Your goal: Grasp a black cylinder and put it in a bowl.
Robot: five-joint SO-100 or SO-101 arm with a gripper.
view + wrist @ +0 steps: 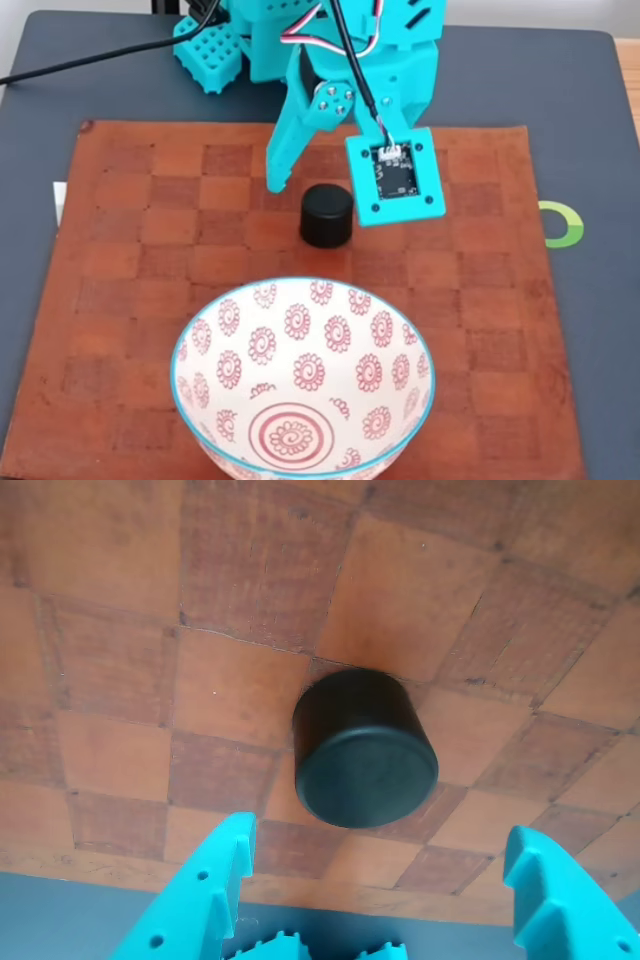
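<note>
Here, the black cylinder [327,215] stands upright on a brown checkered mat [130,300], well apart from the bowl [300,385] that sits at the mat's near edge in the fixed view, with bare mat between them. The teal gripper [385,880] hangs over the cylinder from behind, its fingers [215,880] spread wide on either side, touching nothing. A dark grey table [590,120] lies beneath the mat.
</note>
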